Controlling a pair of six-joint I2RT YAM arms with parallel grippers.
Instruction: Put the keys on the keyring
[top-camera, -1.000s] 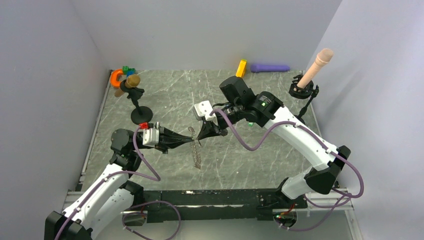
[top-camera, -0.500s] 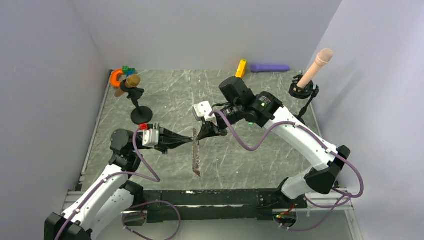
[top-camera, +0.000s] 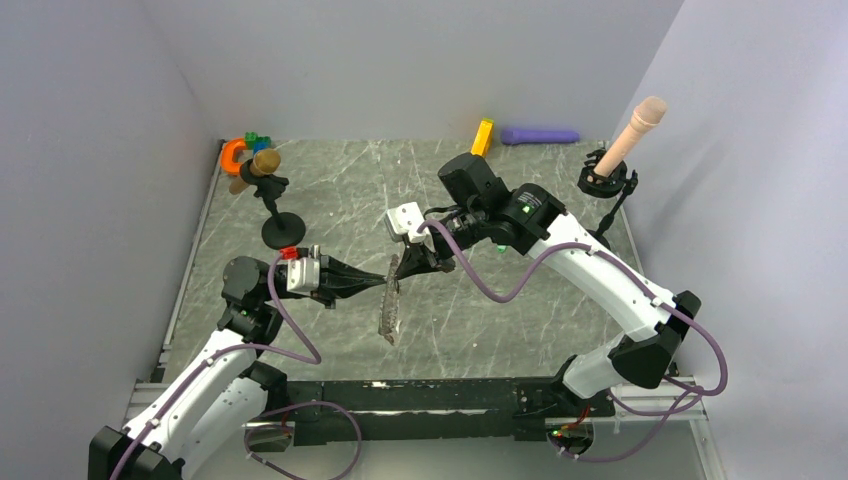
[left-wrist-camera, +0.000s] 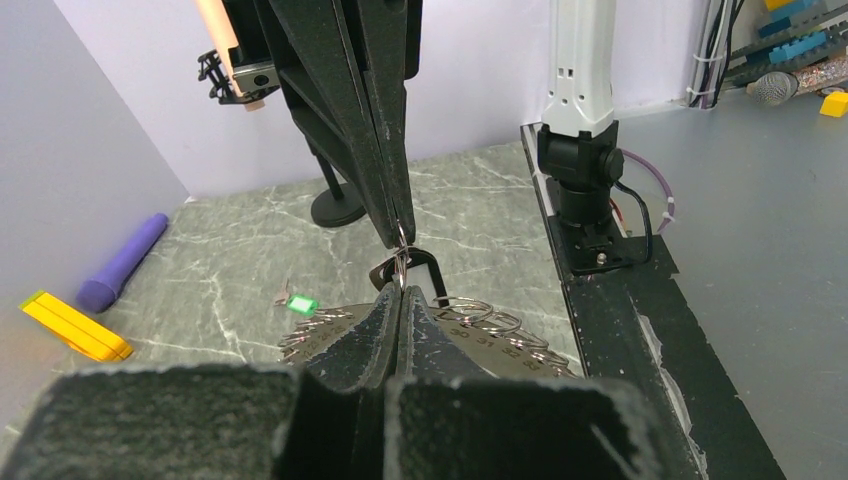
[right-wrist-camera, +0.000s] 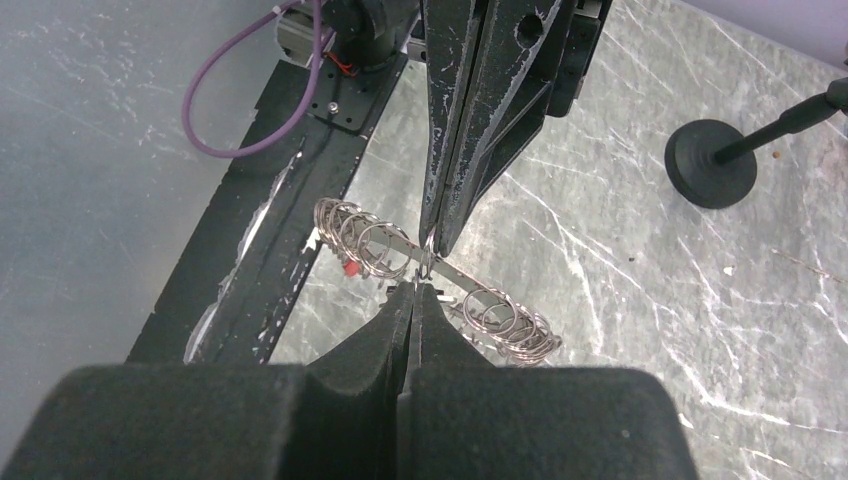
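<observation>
The keyring (top-camera: 388, 312) is a stiff, flat plate with small metal rings along its edge. It dangles midway between the counter's (top-camera: 520, 300) side edges, its top pinched by your left gripper (top-camera: 385, 283) and right gripper (top-camera: 398, 268). Hold there.

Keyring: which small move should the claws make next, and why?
Probably hold the left claw steady while the right claw works the black-rimmed key onto the keyring: both are shut tip to tip there, and the green key lies loose below.
</observation>
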